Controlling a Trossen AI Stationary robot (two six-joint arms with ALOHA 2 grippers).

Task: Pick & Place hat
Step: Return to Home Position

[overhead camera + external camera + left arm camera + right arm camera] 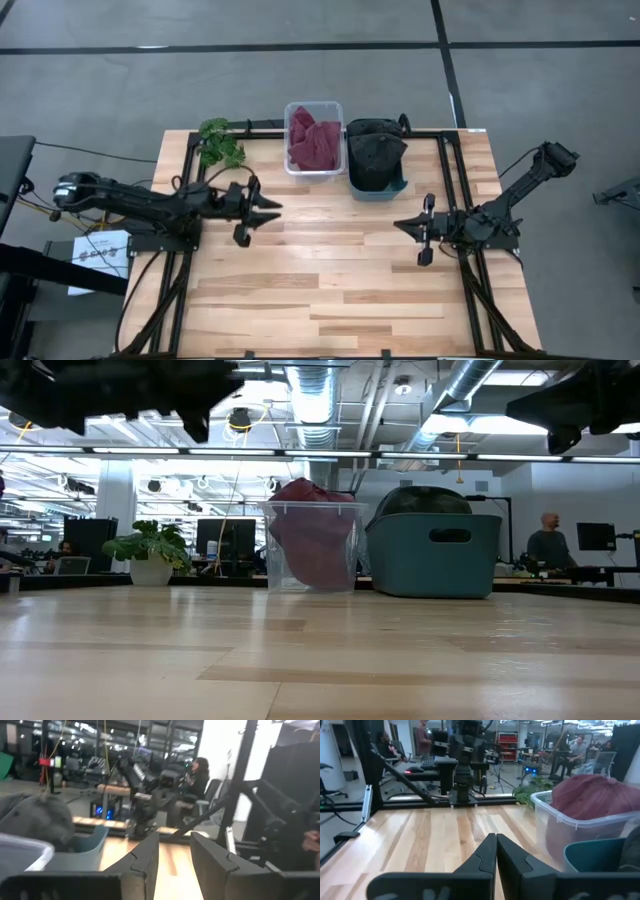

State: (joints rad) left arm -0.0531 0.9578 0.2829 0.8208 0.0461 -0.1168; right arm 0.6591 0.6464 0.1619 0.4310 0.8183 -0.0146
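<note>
Evidently the sorting is done: the red caps [313, 142] fill the transparent bin [314, 104], and the black cap [375, 150] lies in the blue bin [432, 560] just beside it, both at the far edge of the surface [320, 290]. No cap lies on the bare wood.

The left hand [268, 208] hangs over the left half of the surface, pointing inward. Its fingers are a narrow gap apart and hold nothing. The right hand [402, 226] faces it from the right half, with its fingers pressed together and likewise empty.

Both hands are well apart from the bins and from each other, which suits arms drawing back to rest rather than reaching for cargo. A potted plant [220, 142] stands left of the transparent bin and plays no part in the task. What remains, by this reading, is only for each arm to fold to its parked pose.
</note>
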